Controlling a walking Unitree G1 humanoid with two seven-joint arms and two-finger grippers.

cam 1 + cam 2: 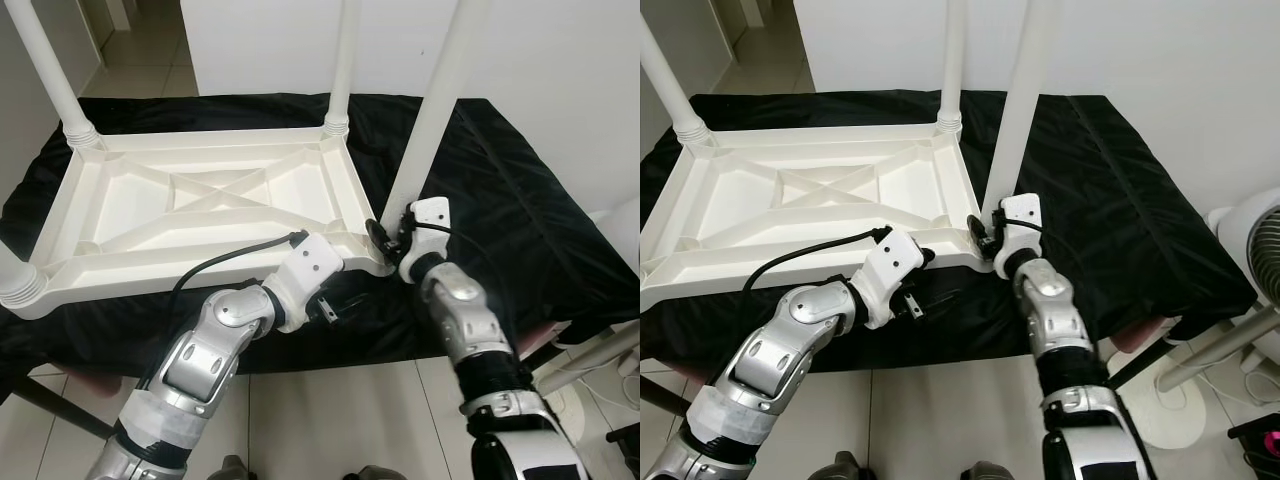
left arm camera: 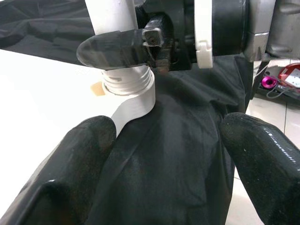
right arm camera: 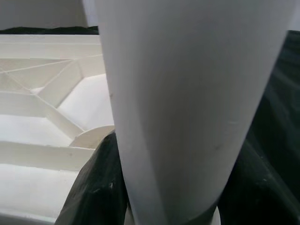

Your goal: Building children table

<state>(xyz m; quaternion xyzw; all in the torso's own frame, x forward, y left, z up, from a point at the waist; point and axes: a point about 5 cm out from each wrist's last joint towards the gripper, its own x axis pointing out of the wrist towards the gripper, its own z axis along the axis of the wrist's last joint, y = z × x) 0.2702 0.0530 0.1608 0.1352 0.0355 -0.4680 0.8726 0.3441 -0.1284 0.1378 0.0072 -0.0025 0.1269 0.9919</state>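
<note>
A pale tiled floor (image 1: 330, 400) is running beneath a low table covered with a crumpled black cloth (image 1: 520, 200), and a plain white wall (image 1: 560, 60) is standing behind it; at the right edge of the right eye view part of a white standing fan (image 1: 1255, 240) is showing. The white plastic children's tabletop with a ribbed, cross-braced underside (image 1: 190, 200) is lying upside down on the cloth, which is putting its corner sockets face up so that legs can be fitted from above. White round plastic legs are already standing in the far left corner (image 1: 50, 70) and the far right corner (image 1: 343, 60), and a ringed leg base is showing at the near left corner (image 1: 20, 285).

The right gripper (image 1: 385, 235) is grasping the tall white plastic leg at the near right corner (image 1: 440, 100) just above its threaded collar, its black fingers (image 3: 93, 187) clenched around both sides of the shaft, probably to hold it upright or turn it into the socket. The left gripper (image 1: 335, 305) is hovering just beside that corner, over the cloth at the tabletop's near edge, its fingers (image 2: 79, 164) spread apart and holding nothing, seemingly ready to steady the tabletop. By my judgement this is the last leg going in.
</note>
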